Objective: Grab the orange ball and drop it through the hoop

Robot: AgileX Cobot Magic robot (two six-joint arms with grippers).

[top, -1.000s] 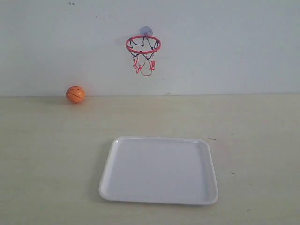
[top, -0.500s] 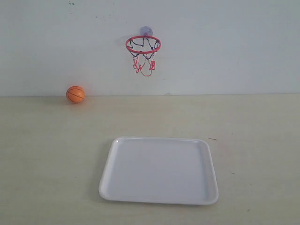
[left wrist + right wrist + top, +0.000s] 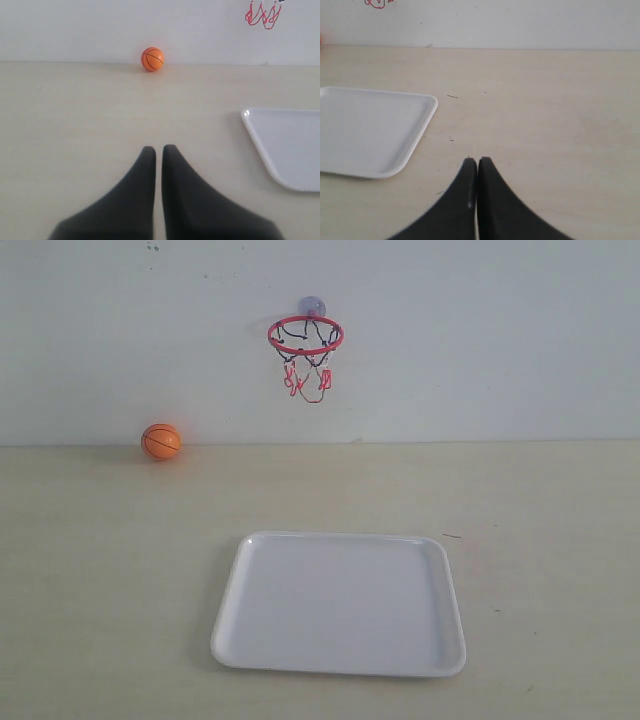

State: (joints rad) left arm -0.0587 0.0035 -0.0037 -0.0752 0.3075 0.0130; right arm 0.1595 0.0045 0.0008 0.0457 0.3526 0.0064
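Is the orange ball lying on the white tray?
No, the orange ball sits on the table beside the wall, apart from the white tray.

Left wrist view: edge is cropping red-ringed toy basketball hoop (image 3: 262, 14) to net strings; flat white tray (image 3: 290, 145) is running off-frame.

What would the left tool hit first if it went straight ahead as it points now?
Probably the orange ball, which sits almost dead ahead of the shut left tool with only bare table between. If the tool passes above it, the wall behind comes first; height is unclear.
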